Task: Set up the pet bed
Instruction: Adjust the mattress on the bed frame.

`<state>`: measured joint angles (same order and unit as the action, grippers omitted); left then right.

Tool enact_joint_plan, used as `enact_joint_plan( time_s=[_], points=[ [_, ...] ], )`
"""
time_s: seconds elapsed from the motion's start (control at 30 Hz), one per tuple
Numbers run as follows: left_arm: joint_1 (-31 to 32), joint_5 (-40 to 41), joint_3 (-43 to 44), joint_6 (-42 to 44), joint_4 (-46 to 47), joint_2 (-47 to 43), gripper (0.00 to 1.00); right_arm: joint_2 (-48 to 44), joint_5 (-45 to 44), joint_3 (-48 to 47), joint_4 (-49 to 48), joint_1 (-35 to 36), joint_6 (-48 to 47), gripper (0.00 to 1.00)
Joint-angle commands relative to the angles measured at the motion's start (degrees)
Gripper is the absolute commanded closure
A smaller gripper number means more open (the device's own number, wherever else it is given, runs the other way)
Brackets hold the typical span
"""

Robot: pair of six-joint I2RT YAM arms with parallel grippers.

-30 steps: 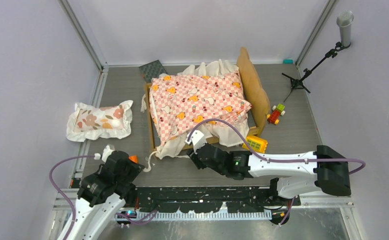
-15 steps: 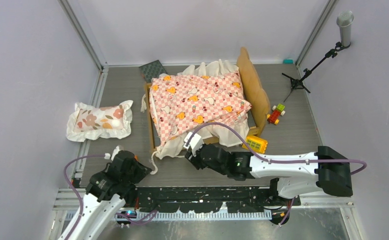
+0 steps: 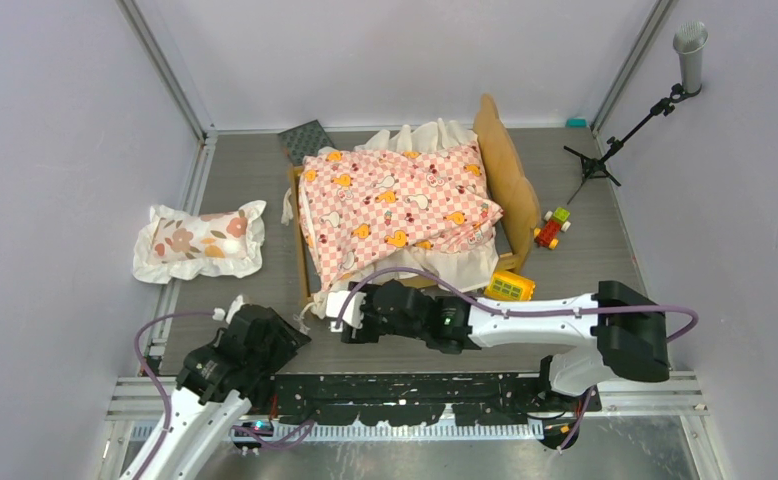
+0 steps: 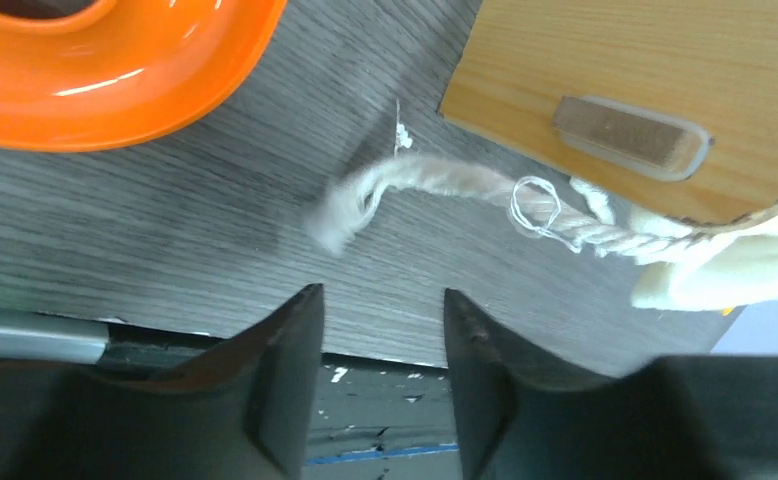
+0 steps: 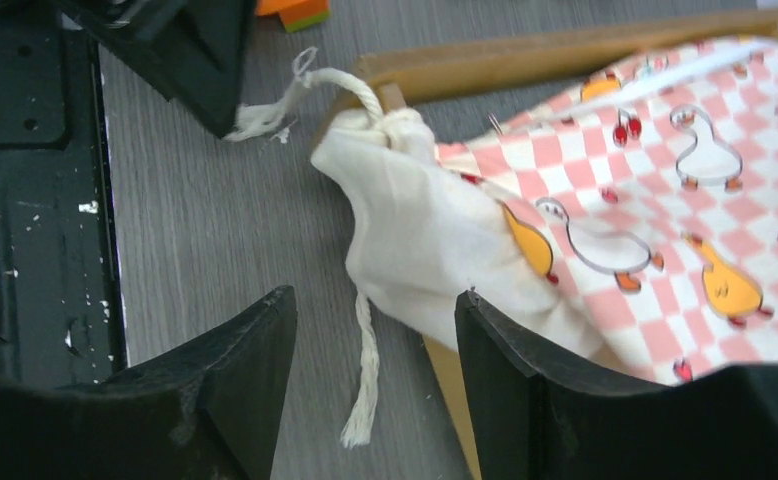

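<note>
The pet bed [image 3: 513, 165], a tan wooden frame with a wavy headboard on its right, stands mid-table under a pink-checkered duck sheet [image 3: 395, 200]. At the bed's near left corner, my right gripper [image 3: 343, 318] is open. In the right wrist view, its fingertips [image 5: 375, 300] straddle a dangling white cord [image 5: 365, 370] below the knotted cream ruffle [image 5: 405, 220], without touching either. My left gripper [image 3: 295, 335] is just left of that corner, open and empty. In the left wrist view, its fingertips [image 4: 380, 295] sit short of a frayed cord end [image 4: 435, 180] by the frame's underside [image 4: 605, 50].
A floral ruffled pillow [image 3: 200, 240] lies at the left. A dark grey flat panel [image 3: 305, 140] sits behind the bed. A yellow toy [image 3: 510, 287] and a red-green toy [image 3: 553, 228] lie right of it, near a tripod stand [image 3: 615, 140]. An orange object [image 4: 115, 70] is by the left gripper.
My left gripper has gone from shut to open and edged toward the bed corner. The right arm slid left along the bed's near edge, and its jaws widened.
</note>
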<state>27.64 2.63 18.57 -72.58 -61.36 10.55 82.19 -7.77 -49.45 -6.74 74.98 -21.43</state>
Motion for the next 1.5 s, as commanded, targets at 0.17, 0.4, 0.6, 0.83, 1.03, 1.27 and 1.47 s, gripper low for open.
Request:
enact_joint_plan(
  time_s=[0.17,0.4,0.6,0.83,1.03,1.27,1.47],
  points=[
    [-0.22,9.21,12.26,6.87,0.39,8.47,0.35,6.99,11.31,-11.72,6.26,-2.99,-17.68,0.35],
    [-0.22,12.92,18.30,12.06,2.39,16.16,0.33,12.71,15.55,-17.77,11.96,-6.37,-19.99,0.36],
    [-0.22,13.18,18.53,11.77,3.86,15.58,0.32,16.40,17.03,-21.51,16.25,-6.91,-21.52,0.38],
    [-0.22,12.51,18.14,12.29,4.85,16.01,0.32,17.08,13.56,-21.30,14.51,-7.01,-20.93,0.61],
    [-0.22,11.09,17.75,12.98,7.78,17.91,0.32,14.57,12.09,-18.79,12.77,-7.09,-19.78,0.74],
    [-0.22,9.23,17.82,14.35,11.43,21.51,0.33,12.44,10.22,-17.25,12.87,-7.25,-19.24,0.86],
    [-0.22,8.06,17.74,15.70,14.20,23.86,0.34,10.68,8.56,-16.58,12.79,-7.39,-17.98,0.99]
  ],
)
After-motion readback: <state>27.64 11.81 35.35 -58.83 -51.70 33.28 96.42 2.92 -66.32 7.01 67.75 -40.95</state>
